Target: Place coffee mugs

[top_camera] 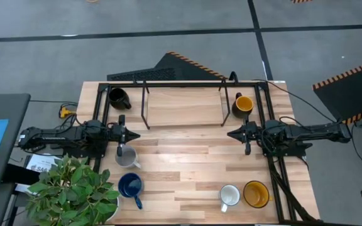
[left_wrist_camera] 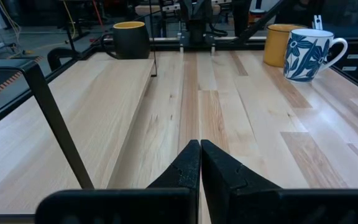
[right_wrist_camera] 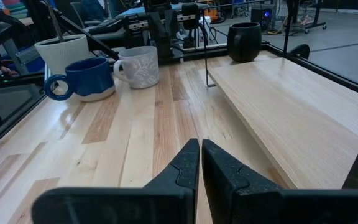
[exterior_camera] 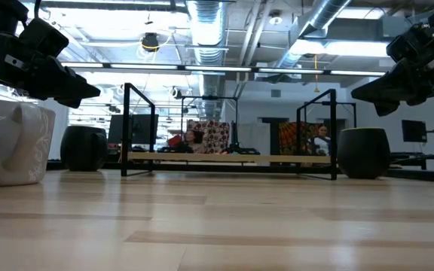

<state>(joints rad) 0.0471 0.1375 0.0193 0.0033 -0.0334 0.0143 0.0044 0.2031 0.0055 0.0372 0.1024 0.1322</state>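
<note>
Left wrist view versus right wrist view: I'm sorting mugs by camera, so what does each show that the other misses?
Only the left wrist view shows the dark mug with yellow inside, the yellow mug and the white mug with blue leaves. Only the right wrist view shows the blue mug, the grey mug and the black mug. Both show the table, the raised shelf and shut fingers.

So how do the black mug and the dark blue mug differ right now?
The black mug stands at the table's far left corner beside the raised shelf; the dark blue mug stands near the front, next to the plant. The black mug's handle points toward the right arm's side, the blue one's toward the front edge. Both stand upright, untouched.
</note>
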